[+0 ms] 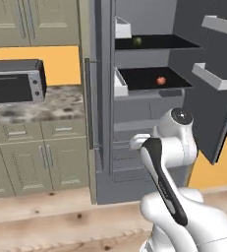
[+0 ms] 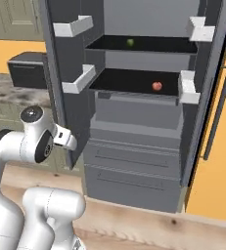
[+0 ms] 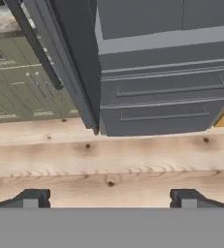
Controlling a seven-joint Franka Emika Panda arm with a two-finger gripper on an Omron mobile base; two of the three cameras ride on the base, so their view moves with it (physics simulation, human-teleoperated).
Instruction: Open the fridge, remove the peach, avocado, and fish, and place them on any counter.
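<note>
Spread wide and holding nothing, the gripper (image 3: 109, 197) points down at the wooden floor (image 3: 108, 160) in front of the fridge (image 3: 162, 82), its two dark fingertips (image 3: 31, 197) well apart in the hand view. Ahead of the jaws stand the fridge's lower drawers (image 3: 167, 97), and off to one side the beige cabinets (image 3: 21, 82). The first step looks done: both fridge doors (image 2: 68, 88) stand swung open, baring the black shelves. Well above the jaws, the avocado (image 2: 130, 42) sits on the upper shelf and the peach (image 2: 157, 86) on the shelf below it, the avocado near the middle and the peach toward the front, both untouched. The fish cannot be made out on either shelf, so its place cannot be told. By this judgement, all three removals are left to do, and nothing of the task lies on the counter (image 1: 31, 106), which carries a dark microwave (image 1: 14, 81) beside the fridge. The arm is folded low, so a long reach up stands between the jaws and either fruit. No brand, label or writing can be read on anything.
</note>
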